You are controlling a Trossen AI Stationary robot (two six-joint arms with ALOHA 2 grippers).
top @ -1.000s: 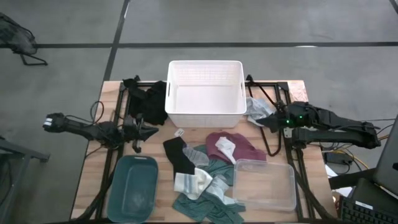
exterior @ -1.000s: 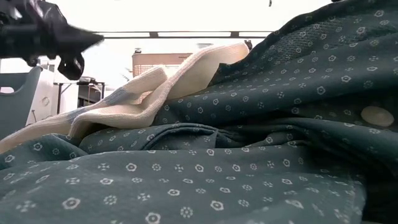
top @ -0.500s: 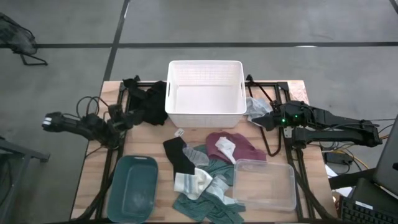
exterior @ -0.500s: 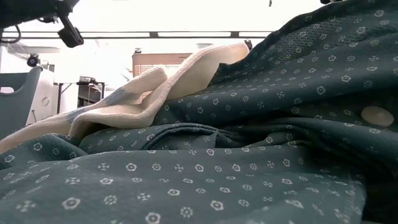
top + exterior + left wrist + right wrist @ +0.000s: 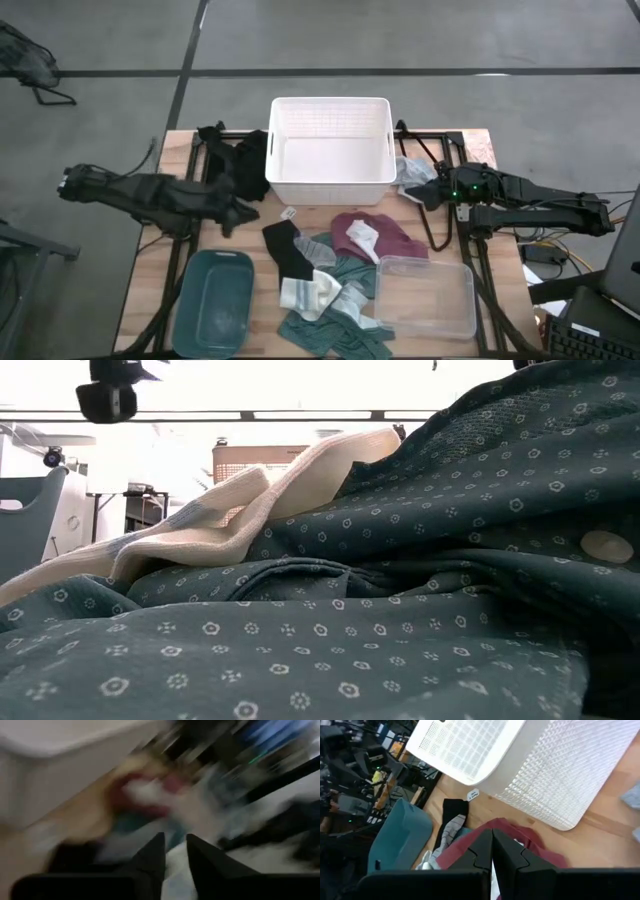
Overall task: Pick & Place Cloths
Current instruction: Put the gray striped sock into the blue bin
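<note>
The cloths lie heaped at the table's middle: a black one, a maroon one, a teal patterned one and a white-grey one. In the low view the teal cloth and the pale one fill the foreground. Another black cloth lies left of the white basket. My left gripper hangs above the table left of the heap, fingers a little apart in its blurred wrist view, with nothing between them. My right gripper waits shut by the basket's near right corner.
A teal bin stands at the near left and a clear bin at the near right. A pale grey cloth lies right of the basket. Black frame rails run along both table sides.
My left gripper has risen from low over the table, tipped from pointing steeply down to nearer level, drawn back toward the left edge and then reached out again toward the cloth heap. The cloths lie as before.
</note>
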